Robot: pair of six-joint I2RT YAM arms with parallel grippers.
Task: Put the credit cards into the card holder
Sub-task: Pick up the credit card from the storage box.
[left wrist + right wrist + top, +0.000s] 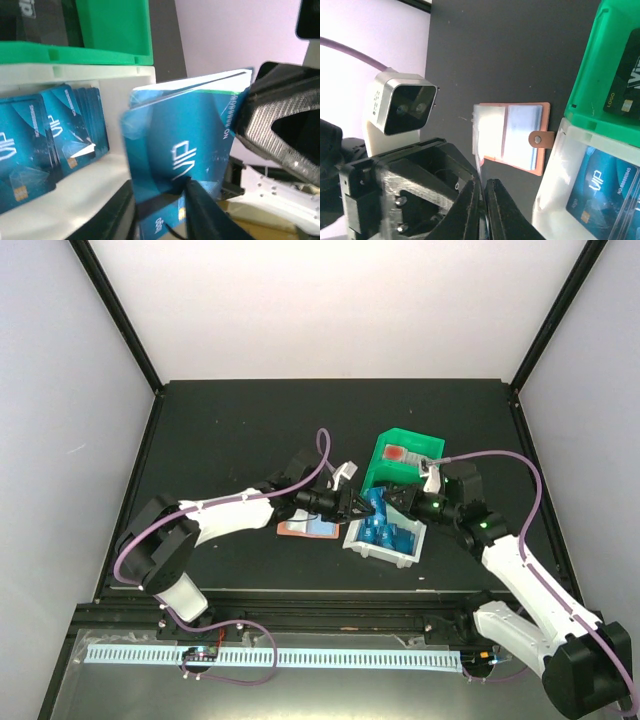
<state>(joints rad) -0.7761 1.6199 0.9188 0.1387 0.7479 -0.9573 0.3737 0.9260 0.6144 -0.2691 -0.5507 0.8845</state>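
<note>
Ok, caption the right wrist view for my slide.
Right claw shut on an edge-on credit card; open card holder and white bin of blue cards beyond.

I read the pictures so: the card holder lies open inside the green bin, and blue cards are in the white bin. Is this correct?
Not quite. The card holder does lie open, but on the black table beside the white bin, not inside the green bin. The right wrist view shows this plainly. The blue cards are indeed in the white bin.
</note>
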